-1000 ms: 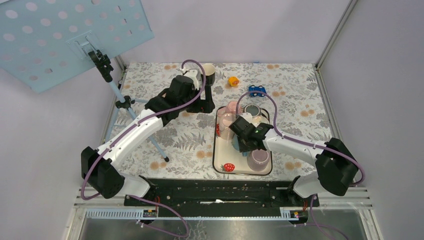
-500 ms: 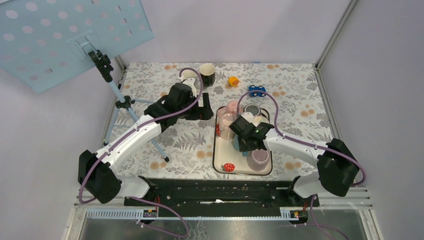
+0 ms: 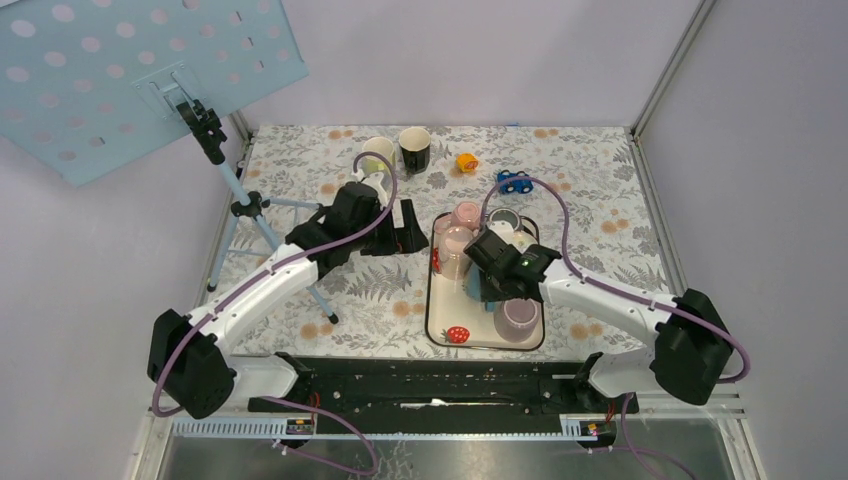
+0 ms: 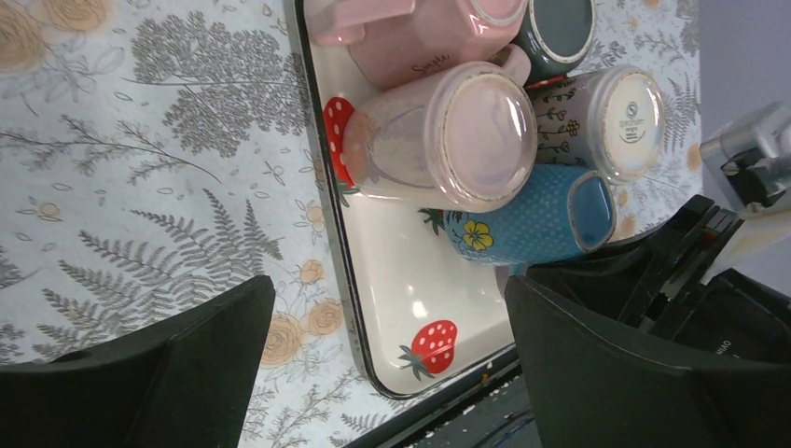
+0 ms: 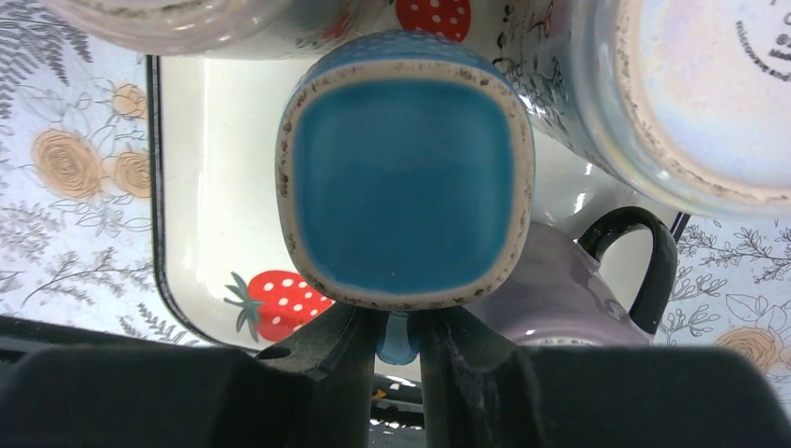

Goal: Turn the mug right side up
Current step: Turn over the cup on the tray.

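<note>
Your right wrist view shows the right end effector (image 5: 396,338) clamped on the blue mug (image 5: 406,191) by its handle. The mug's long axis is tilted, base toward that camera, mouth toward the tray (image 5: 201,187). Your left end effector (image 4: 387,289) is spread apart.

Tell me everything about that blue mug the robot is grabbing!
The blue mug looks ceramic, covered in tiny dots, with a yellow flower on its side. It is upside down over the strawberry tray, its squarish glazed base facing up. The right gripper is shut on its handle. A white flowery mug and a purple mug sit close beside it.
</note>
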